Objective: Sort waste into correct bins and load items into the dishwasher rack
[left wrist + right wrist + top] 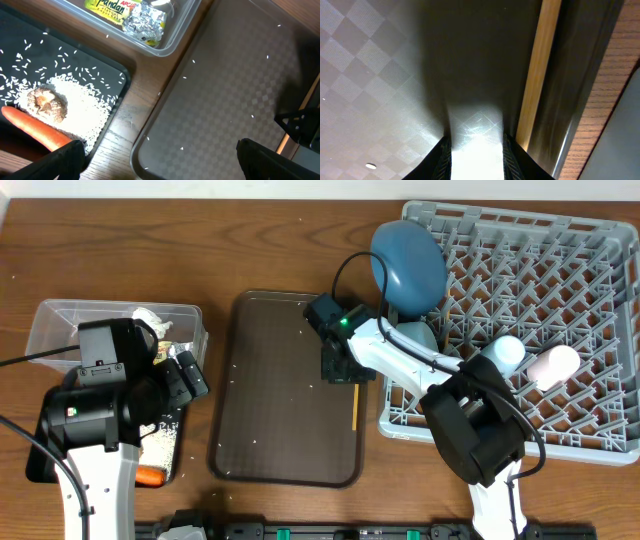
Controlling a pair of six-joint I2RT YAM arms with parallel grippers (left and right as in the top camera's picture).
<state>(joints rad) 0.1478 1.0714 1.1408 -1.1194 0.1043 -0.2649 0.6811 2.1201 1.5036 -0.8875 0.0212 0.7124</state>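
Observation:
My right gripper (336, 368) (476, 155) is open and empty, its tips down on the right side of the brown serving tray (285, 390). A wooden chopstick (355, 406) (540, 75) lies just outside its right finger, along the tray's rim. My left gripper (186, 375) (160, 167) is open wide and empty over the gap between the black tray (117, 72) and the serving tray. The black tray holds the carrot (35, 127), brown lump (47, 102) and rice (82, 107). The clear tub (60, 320) holds the green-yellow packet (110, 7) and foil wrapper (145, 20).
The grey rack (590, 290) at the right holds the blue plate (408, 265) standing on edge, the white-blue bowl (415, 335), the light blue cup (505, 352) and the pink cup (553, 365). A few rice grains dot the serving tray.

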